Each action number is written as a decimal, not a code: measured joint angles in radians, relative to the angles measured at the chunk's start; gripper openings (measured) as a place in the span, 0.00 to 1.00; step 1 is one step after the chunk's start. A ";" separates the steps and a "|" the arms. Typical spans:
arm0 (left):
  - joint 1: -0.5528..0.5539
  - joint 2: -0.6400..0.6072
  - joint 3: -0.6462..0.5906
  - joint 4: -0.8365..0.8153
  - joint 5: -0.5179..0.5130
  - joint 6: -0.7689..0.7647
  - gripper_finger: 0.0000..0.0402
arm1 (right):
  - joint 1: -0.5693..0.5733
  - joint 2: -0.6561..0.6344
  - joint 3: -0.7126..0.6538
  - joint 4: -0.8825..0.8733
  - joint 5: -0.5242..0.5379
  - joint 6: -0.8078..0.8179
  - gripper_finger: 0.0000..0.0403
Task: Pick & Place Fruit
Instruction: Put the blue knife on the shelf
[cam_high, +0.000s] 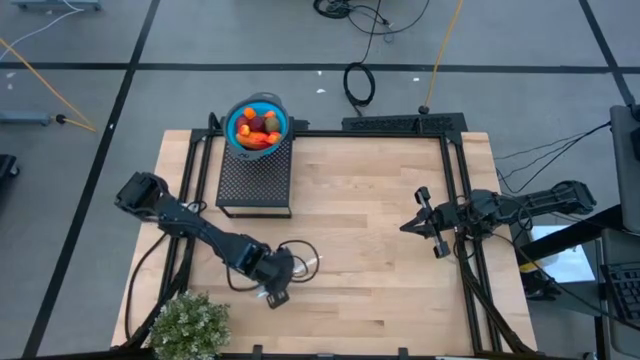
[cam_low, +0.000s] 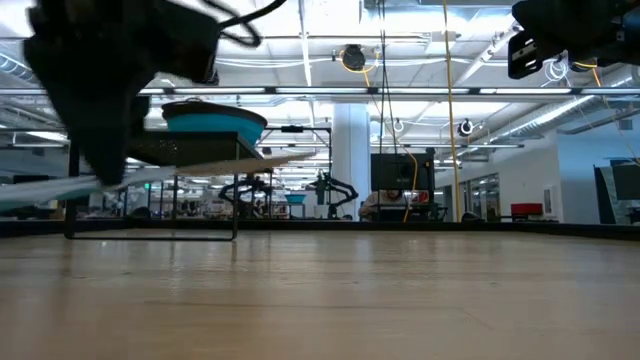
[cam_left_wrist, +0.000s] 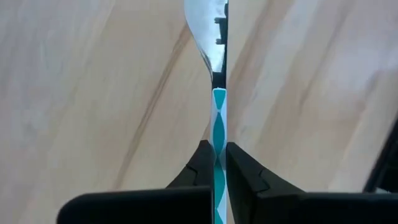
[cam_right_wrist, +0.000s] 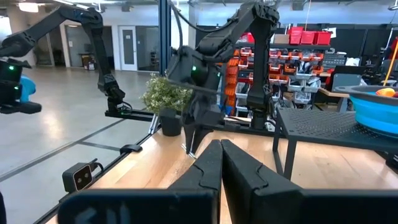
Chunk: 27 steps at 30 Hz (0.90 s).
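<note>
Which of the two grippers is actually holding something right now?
The left gripper, near the plant: its fingers pinch the knife by its blue-and-white handle. The right gripper is shut on nothing.

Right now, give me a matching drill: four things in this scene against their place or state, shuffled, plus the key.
Things:
1. knife
2. blue bowl
3. plant
4. right gripper

Places or states:
A. on the black mesh stand
B. shut on nothing, above the table's right side
C. clamped by its handle in the left gripper
D. near-left table corner

Pairs: 1-C, 2-A, 3-D, 4-B
</note>
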 joint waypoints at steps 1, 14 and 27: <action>0.009 0.000 0.013 0.000 0.000 0.035 0.02 | 0.000 0.000 0.000 0.000 0.000 0.000 0.00; 0.135 -0.002 0.256 -0.201 0.028 0.411 0.02 | 0.000 0.000 0.000 0.000 0.000 0.000 0.00; 0.251 -0.003 0.593 -0.670 -0.083 0.585 0.03 | 0.000 0.000 0.000 0.000 -0.001 0.000 0.00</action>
